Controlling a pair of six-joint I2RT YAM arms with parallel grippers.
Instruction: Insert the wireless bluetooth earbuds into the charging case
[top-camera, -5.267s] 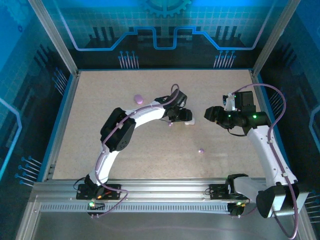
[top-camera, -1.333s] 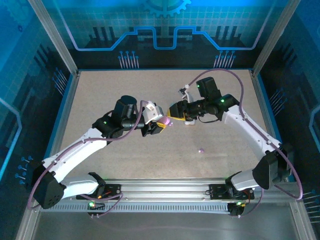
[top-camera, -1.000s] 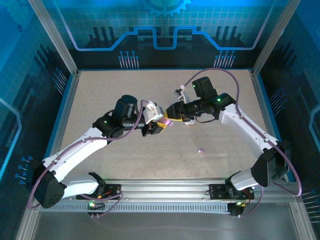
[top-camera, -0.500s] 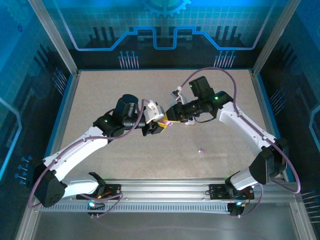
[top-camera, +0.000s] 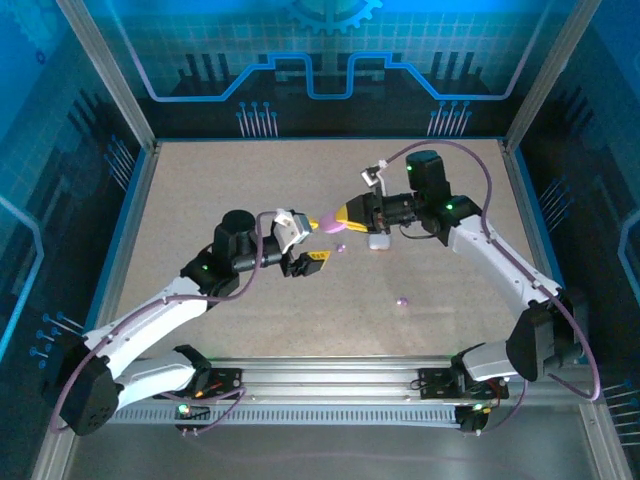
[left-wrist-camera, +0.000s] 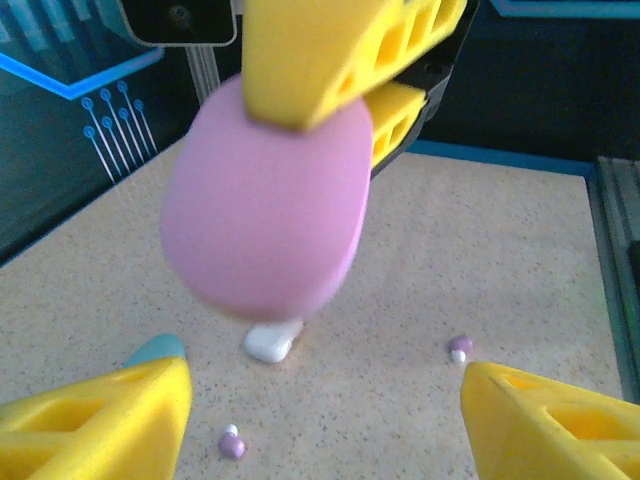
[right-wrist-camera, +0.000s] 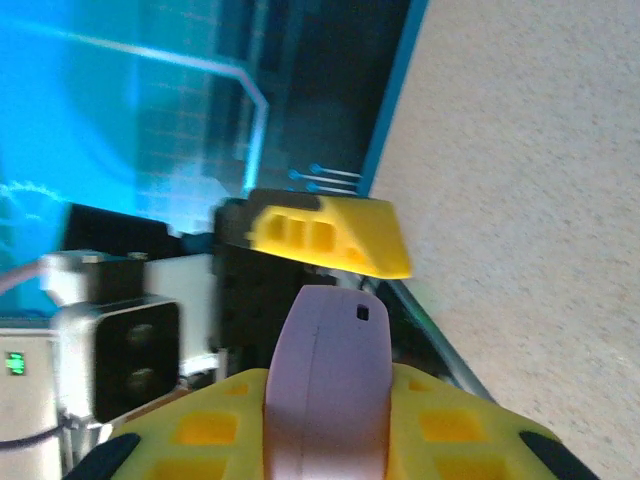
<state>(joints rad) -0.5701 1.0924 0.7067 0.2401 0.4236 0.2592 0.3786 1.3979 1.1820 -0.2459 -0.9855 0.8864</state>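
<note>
The tabletop (top-camera: 200, 200) is a flat, speckled beige board, matte and grainy, and both of my arms reach in over its middle.

My right gripper (top-camera: 341, 217) has its yellow ribbed plastic fingers (left-wrist-camera: 330, 50) clamped on the charging case (left-wrist-camera: 262, 215). The case is a smooth pink-lilac pebble with rounded ends, and I see a faint seam and a small dark dot on its edge from the right wrist. It hangs in the air above the centre of the tabletop, slightly toward the far edge.

My left gripper (top-camera: 303, 243) faces it from the left with its jaws spread wide. The two yellow wedge-shaped fingertips (left-wrist-camera: 110, 405) stand well apart below the case and do not touch it.

A white case (top-camera: 378, 240), small and rounded, lies on the board beneath the right gripper. A pale blue rounded piece (left-wrist-camera: 155, 348) peeks out behind my left finger, but I cannot tell what it is.

The earbuds are loose on the tabletop, tiny purple beans with white tips. One earbud (top-camera: 341, 247) lies near the centre, just beside the white case. The other earbud (top-camera: 402, 299) lies well apart from it, toward the near edge.
</note>
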